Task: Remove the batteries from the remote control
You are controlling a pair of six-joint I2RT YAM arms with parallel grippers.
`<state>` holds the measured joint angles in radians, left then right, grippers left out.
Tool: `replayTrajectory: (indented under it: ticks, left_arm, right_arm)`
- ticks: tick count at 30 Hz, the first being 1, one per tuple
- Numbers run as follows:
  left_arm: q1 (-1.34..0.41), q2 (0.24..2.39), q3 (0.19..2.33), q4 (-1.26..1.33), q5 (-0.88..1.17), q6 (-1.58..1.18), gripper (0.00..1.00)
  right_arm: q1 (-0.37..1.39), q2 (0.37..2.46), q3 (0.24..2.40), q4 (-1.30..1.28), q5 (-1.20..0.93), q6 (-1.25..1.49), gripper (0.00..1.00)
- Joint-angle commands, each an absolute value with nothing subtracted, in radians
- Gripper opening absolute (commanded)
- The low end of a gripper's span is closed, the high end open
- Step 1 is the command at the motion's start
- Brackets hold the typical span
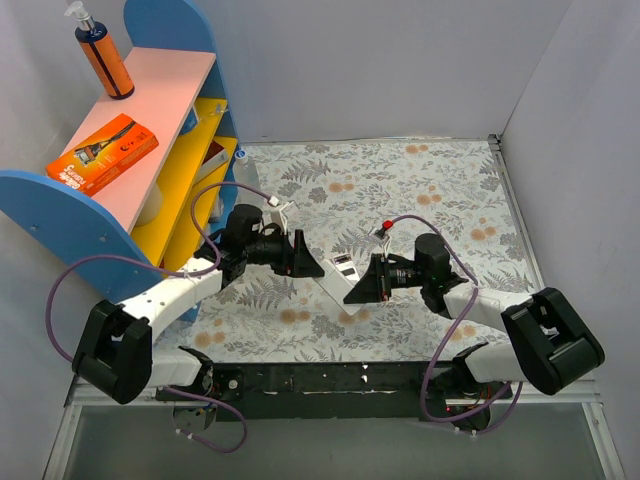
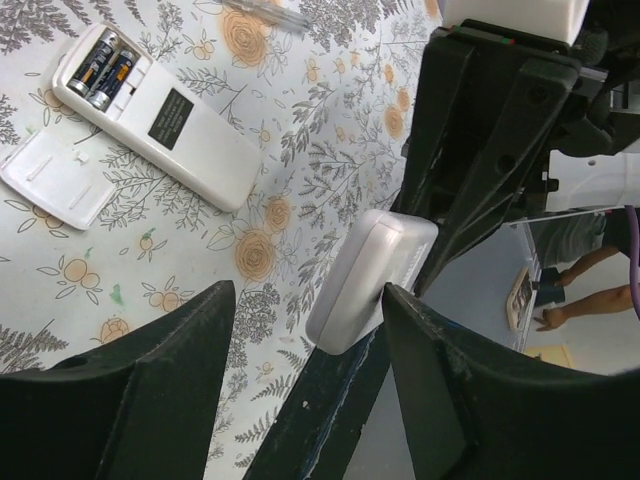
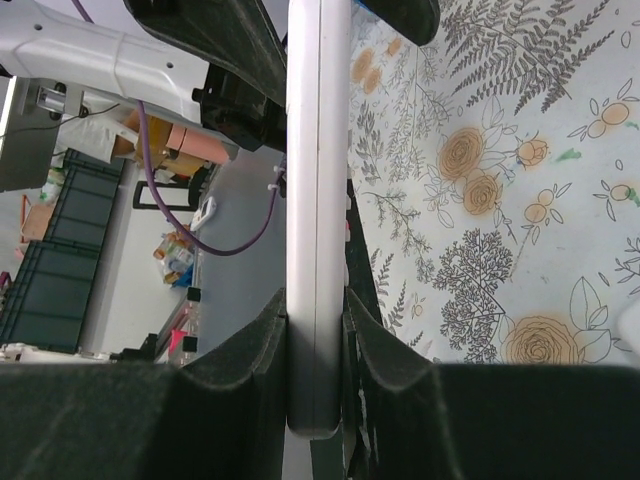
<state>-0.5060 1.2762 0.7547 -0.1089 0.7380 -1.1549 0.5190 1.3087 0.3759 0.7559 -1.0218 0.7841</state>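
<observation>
My right gripper (image 3: pixel 317 300) is shut on one end of a white remote control (image 3: pixel 318 150) and holds it roughly flat above the table. In the top view this remote (image 1: pixel 330 285) spans between both grippers. My left gripper (image 2: pixel 305 300) is open around the remote's other end (image 2: pixel 370 280), which lies against one finger with a gap to the other. The held remote's batteries are hidden. A second white remote (image 2: pixel 150 115) lies on the floral table with its compartment open and two batteries (image 2: pixel 103 68) inside. Its white cover (image 2: pixel 55 178) lies beside it.
A blue, pink and yellow shelf (image 1: pixel 150 130) stands at the back left, with an orange box (image 1: pixel 102 152) and an orange bottle (image 1: pixel 103 55) on it. Grey walls enclose the table. The black front rail (image 1: pixel 330 378) runs below the grippers.
</observation>
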Motion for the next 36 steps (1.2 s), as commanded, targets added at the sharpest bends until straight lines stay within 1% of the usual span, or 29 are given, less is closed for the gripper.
replayTrajectory:
  ticks: [1, 2, 3, 4, 6, 7, 9, 10, 12, 14, 22, 26, 30, 34, 36]
  left_arm:
    - [-0.506, 1.284, 0.796, -0.078, 0.785, -1.1, 0.54]
    - [-0.506, 1.287, 0.798, -0.081, 0.787, -1.095, 0.48]
    - [-0.506, 1.292, 0.801, -0.086, 0.785, -1.089, 0.4]
    - [-0.506, 1.299, 0.802, -0.097, 0.784, -1.08, 0.35]
    - [-0.505, 1.305, 0.805, -0.101, 0.787, -1.071, 0.29]
    - [-0.506, 1.311, 0.807, -0.109, 0.785, -1.063, 0.24]
    - [-0.506, 1.315, 0.807, -0.113, 0.781, -1.057, 0.2]
    - [-0.506, 1.316, 0.807, -0.121, 0.778, -1.052, 0.16]
    - [-0.506, 1.321, 0.808, -0.124, 0.778, -1.046, 0.12]
    - [-0.502, 1.327, 0.81, -0.129, 0.788, -1.048, 0.1]
    - [-0.469, 1.361, 0.836, -0.153, 0.811, -1.057, 0.08]
    - [-0.439, 1.394, 0.85, -0.163, 0.912, -1.055, 0.09]
    - [-0.436, 1.413, 0.857, -0.164, 0.978, -1.043, 0.11]
    - [-0.436, 1.427, 0.854, -0.164, 0.974, -1.04, 0.06]
    - [-0.434, 1.437, 0.856, -0.169, 0.966, -1.046, 0.01]
  right_arm:
    - [0.52, 1.325, 0.38, 0.831, -1.074, 0.792, 0.01]
    - [0.52, 1.327, 0.379, 0.834, -1.075, 0.792, 0.01]
    - [0.52, 1.328, 0.379, 0.836, -1.077, 0.792, 0.01]
    - [0.52, 1.328, 0.379, 0.836, -1.081, 0.792, 0.01]
    - [0.52, 1.328, 0.374, 0.836, -1.083, 0.793, 0.01]
    - [0.522, 1.327, 0.373, 0.836, -1.086, 0.795, 0.01]
    - [0.52, 1.324, 0.368, 0.836, -1.092, 0.795, 0.01]
    - [0.52, 1.322, 0.367, 0.835, -1.097, 0.792, 0.01]
    - [0.52, 1.319, 0.362, 0.815, -1.103, 0.781, 0.01]
    - [0.52, 1.318, 0.362, 0.789, -1.104, 0.758, 0.01]
    - [0.52, 1.301, 0.36, 0.68, -1.103, 0.686, 0.01]
    - [0.511, 1.273, 0.367, 0.524, -1.072, 0.62, 0.01]
    - [0.505, 1.233, 0.357, 0.489, -1.052, 0.604, 0.01]
    - [0.503, 1.204, 0.359, 0.482, -1.036, 0.615, 0.01]
    - [0.502, 1.197, 0.371, 0.457, -1.026, 0.614, 0.01]
